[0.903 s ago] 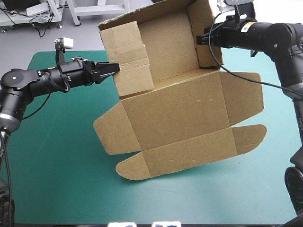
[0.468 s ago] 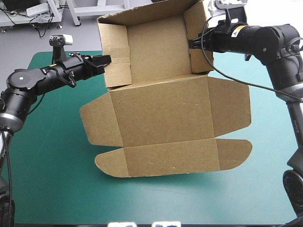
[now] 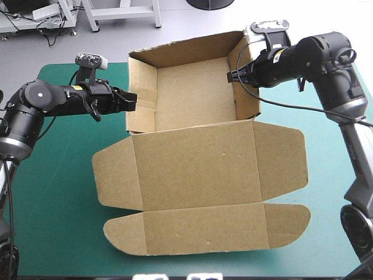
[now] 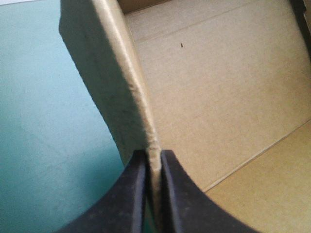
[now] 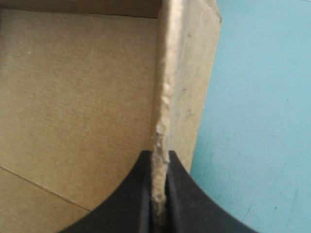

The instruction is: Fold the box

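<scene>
Your left gripper [image 3: 132, 100] is clamped on the left wall of the box [image 3: 198, 169], and your right gripper [image 3: 233, 76] on its right wall, with board pinched between each pair of black fingers. The tray opens upward at the far edge of the table [image 3: 52, 233] and seems to overhang it. Its long axis runs left to right, and the lid hangs open in the air toward the near edge. Both arms reach in with the grippers slanting downward, facing each other.
</scene>
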